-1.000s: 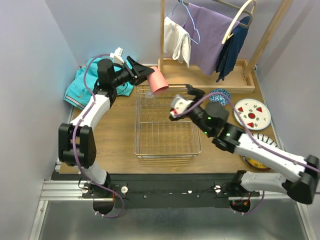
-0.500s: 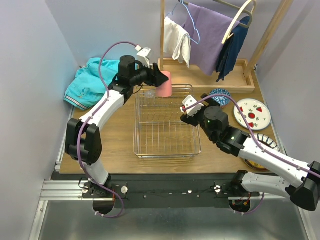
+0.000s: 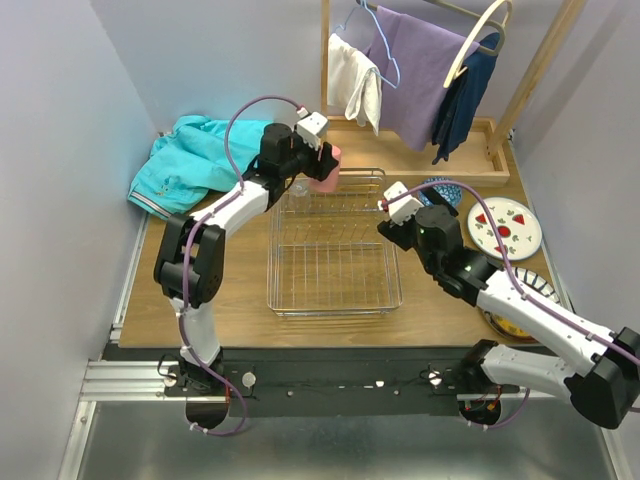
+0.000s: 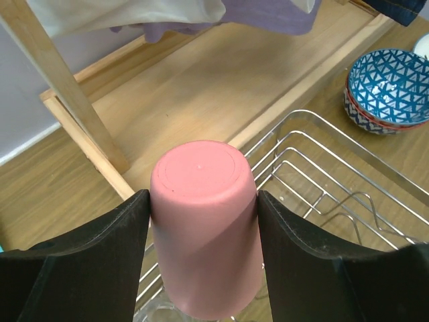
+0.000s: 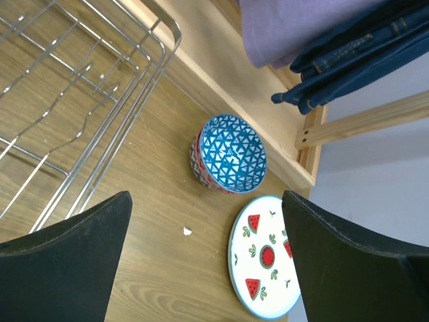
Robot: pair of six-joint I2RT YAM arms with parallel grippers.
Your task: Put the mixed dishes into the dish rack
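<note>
Holding pink cup (image 4: 204,258) over dish rack (image 3: 335,313) far rim: left gripper (image 4: 203,221).

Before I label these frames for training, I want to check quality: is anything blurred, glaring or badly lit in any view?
Top external: evenly lit and sharp, only faint glints on the dish rack. Left wrist: pink cup crisp, left end effector fingers featureless black. Right wrist: blue-patterned bowl and white plate sharp, right end effector fingers dark with soft edges.

Top camera: above and behind my bases, looking down on the whole desk (image 3: 230,290). Left wrist: close on the far corner of the dish rack (image 4: 315,171). Right wrist: higher, looking down. The 2 wrist views share that corner and the blue-patterned bowl (image 5: 231,161).
</note>
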